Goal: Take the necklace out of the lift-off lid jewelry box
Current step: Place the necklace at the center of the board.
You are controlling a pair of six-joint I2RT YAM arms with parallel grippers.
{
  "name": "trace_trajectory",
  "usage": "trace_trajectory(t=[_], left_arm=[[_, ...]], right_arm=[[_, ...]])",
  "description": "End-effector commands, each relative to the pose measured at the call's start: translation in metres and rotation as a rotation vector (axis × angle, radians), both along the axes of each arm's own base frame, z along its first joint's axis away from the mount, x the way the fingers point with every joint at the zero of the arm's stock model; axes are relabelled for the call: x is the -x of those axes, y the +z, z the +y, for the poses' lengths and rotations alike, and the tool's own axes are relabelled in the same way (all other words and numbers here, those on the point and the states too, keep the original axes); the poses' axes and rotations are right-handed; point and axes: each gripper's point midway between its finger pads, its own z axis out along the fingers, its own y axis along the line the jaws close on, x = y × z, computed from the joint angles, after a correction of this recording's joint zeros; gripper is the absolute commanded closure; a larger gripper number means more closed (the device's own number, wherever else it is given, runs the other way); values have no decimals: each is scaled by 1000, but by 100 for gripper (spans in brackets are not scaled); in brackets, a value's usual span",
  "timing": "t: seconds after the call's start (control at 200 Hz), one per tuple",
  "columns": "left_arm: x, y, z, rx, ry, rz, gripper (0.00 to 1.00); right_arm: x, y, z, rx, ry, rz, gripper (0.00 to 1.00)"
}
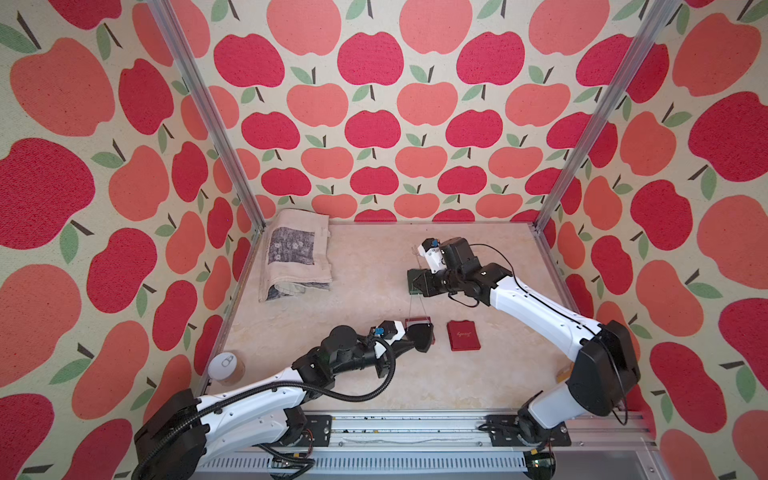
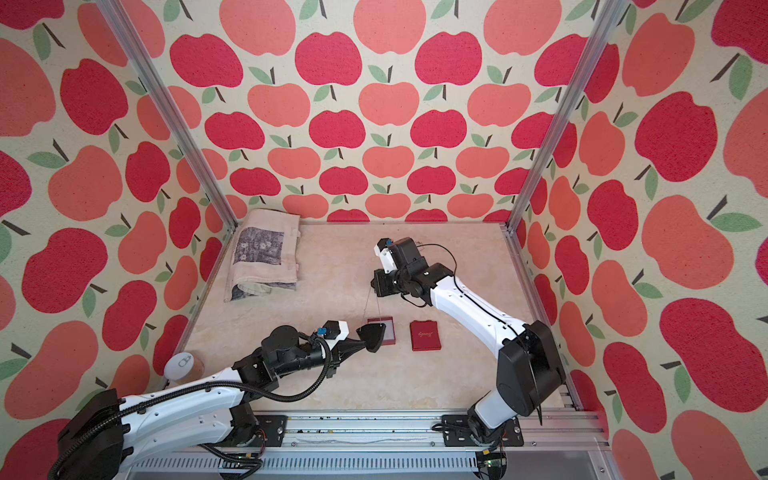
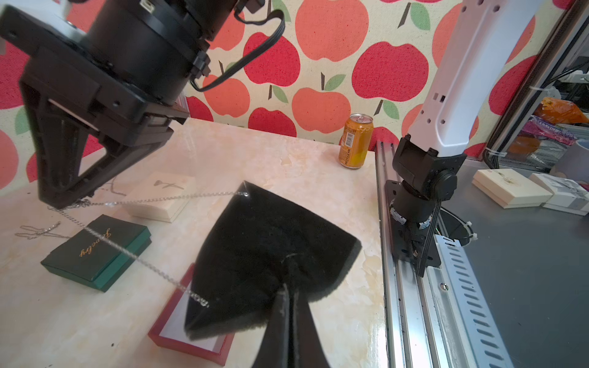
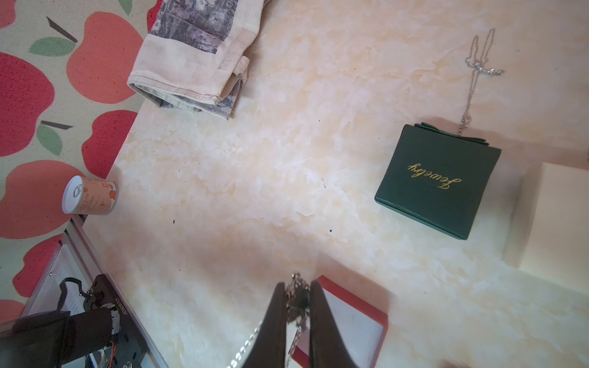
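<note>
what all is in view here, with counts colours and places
table: 1, cream marbled, under everything
red box: 1, red, open, under black pad
red lid: 1, red, beside the red box
black pad: 1, black, over the red box
necklace: 1, silver, strung from black pad to right gripper
green box: 1, dark green, closed, mid table
second necklace: 1, silver, beyond the green box
cream box: 1, cream, beside the green box
white-topped can: 1, tan, near edge by left arm
orange can: 1, orange, by right arm's base
cloth: 1, beige and grey, folded, far corner
left gripper: 1, black, shut on black pad
right gripper: 1, black, shut on necklace
</note>
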Motion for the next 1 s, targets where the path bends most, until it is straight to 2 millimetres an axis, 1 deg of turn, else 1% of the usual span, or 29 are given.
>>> trace_trajectory(t=[0.0, 0.105, 0.225, 0.235, 0.25, 0.415, 0.495, 0.63, 0.73, 0.83, 0.996], left_arm=[[6, 0, 5, 2, -12, -24, 100], [9, 3, 8, 14, -13, -30, 100], [10, 11, 11, 34, -5, -43, 100], [11, 1, 13, 17, -3, -31, 100], [11, -2, 14, 15, -2, -29, 100], [8, -1, 20, 17, 36, -37, 100], [-1, -3, 26, 4, 101, -35, 100], [-36, -11, 50, -27, 344, -15, 100], [-55, -19, 70, -49, 484, 32, 100], [-69, -27, 88, -68, 603, 84, 100], [-80, -38, 114, -92, 742, 140, 100]], right_arm=[[-12, 2, 1, 18, 1, -18, 86], [-18, 2, 5, 13, 3, -17, 86], [-26, 2, 11, 3, 7, -17, 86], [-27, 2, 12, 4, 8, -16, 86], [-27, 2, 13, 2, 10, -16, 86], [-36, 2, 21, -9, 20, -12, 86], [-40, 3, 25, -10, 26, -16, 86], [-50, 4, 30, -7, 35, -20, 86], [-61, 6, 34, -1, 39, -29, 86], [-73, 7, 38, 7, 40, -36, 86], [-86, 8, 47, 11, 51, -41, 86]])
